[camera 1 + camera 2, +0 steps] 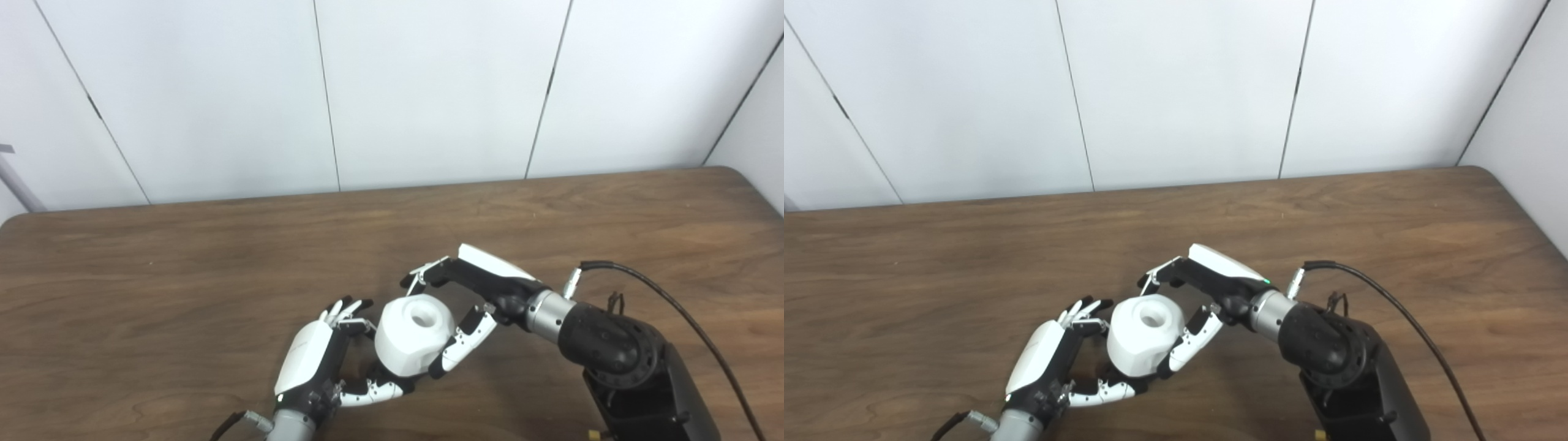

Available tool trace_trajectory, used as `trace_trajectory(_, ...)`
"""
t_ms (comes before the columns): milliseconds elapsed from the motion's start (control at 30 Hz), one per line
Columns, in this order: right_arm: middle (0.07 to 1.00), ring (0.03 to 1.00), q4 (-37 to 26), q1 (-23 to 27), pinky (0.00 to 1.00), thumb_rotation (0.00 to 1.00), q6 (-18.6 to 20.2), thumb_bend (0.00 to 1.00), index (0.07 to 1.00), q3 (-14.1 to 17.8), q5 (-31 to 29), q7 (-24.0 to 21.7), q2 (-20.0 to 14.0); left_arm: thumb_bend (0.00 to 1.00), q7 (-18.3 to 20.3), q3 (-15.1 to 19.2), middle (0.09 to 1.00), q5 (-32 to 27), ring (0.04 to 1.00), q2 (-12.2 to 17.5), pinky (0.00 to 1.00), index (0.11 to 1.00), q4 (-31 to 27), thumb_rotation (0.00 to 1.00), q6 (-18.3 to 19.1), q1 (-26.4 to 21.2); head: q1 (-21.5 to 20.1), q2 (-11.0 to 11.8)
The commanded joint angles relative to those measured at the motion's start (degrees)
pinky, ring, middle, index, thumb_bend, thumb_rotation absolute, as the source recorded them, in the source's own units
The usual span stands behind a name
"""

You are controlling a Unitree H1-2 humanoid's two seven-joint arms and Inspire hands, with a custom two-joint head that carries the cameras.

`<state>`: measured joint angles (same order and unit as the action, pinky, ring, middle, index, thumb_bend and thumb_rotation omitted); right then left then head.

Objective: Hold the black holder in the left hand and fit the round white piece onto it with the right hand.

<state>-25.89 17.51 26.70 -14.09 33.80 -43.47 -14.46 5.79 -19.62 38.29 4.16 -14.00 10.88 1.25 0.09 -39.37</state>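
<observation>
the right hand (471,300) reaches in from the lower right, palm turned toward the left, its white back uppermost. its upper fingers (422,272) curl over the far side of the white piece (413,334) and its thumb (463,340) lies along the near right side, touching it, and the hand is part open around the piece. the forearm slopes down to the right, with a black cable looping off the wrist.

the left hand (318,361) comes up from the bottom edge, back facing the camera, fingers (346,309) bent toward the piece's left side and its thumb (370,392) curled beneath. a dark part shows just under the piece between the thumb and the fingers; whether this is the holder cannot be told, nor whether the left hand grips anything.

the white piece is round and faceted, with a hole in its top face, and sits between both hands near the front of the wooden table (184,288).
</observation>
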Motion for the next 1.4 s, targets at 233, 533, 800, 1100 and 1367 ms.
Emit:
trace_trajectory(233, 0.819, 0.902, 0.8, 0.2, 0.88, 0.13, -1.1, 0.51, 0.478, -2.8, -2.3, 4.4, -0.8, 0.52, 0.9, -0.7, 0.913, 0.1, 1.0, -0.4, 1.0, 0.48, -1.8, 0.05, 1.0, 0.3, 0.4, -0.2)
trace_trajectory(533, 0.821, 0.919, 0.9, -0.1, 0.92, 0.13, -0.6, 0.51, 0.478, -4.9, -3.8, 5.9, -1.3, 0.52, 0.7, -0.8, 0.913, -0.1, 1.0, -0.6, 1.0, 0.48, -1.9, 0.05, 1.1, 0.3, 0.7, -0.3)
trace_trajectory(800, 0.814, 0.914, 1.0, -0.3, 0.94, 0.13, -0.6, 0.51, 0.478, -5.8, -4.5, 7.1, -2.2, 0.52, 0.6, -0.8, 0.912, -0.2, 1.0, -0.6, 1.0, 0.48, -1.9, 0.05, 1.1, 0.3, 0.6, -0.3)
trace_trajectory(1100, 0.845, 0.928, 0.5, -0.7, 0.99, 0.13, 0.1, 0.51, 0.482, -5.6, -4.8, 7.3, -3.1, 0.52, 1.4, -0.8, 0.911, -0.4, 1.0, 0.0, 1.0, 0.48, -2.1, 0.05, 1.8, 0.2, 0.2, -0.1)
trace_trajectory(1367, 0.943, 0.969, -0.6, 0.1, 1.0, 0.3, 0.1, 0.98, 0.838, -5.5, -6.0, 5.3, -5.0, 0.52, 1.9, -0.8, 0.909, -0.2, 1.0, 0.0, 1.0, 0.48, -1.9, 0.05, 2.2, -0.1, 0.3, 0.0)
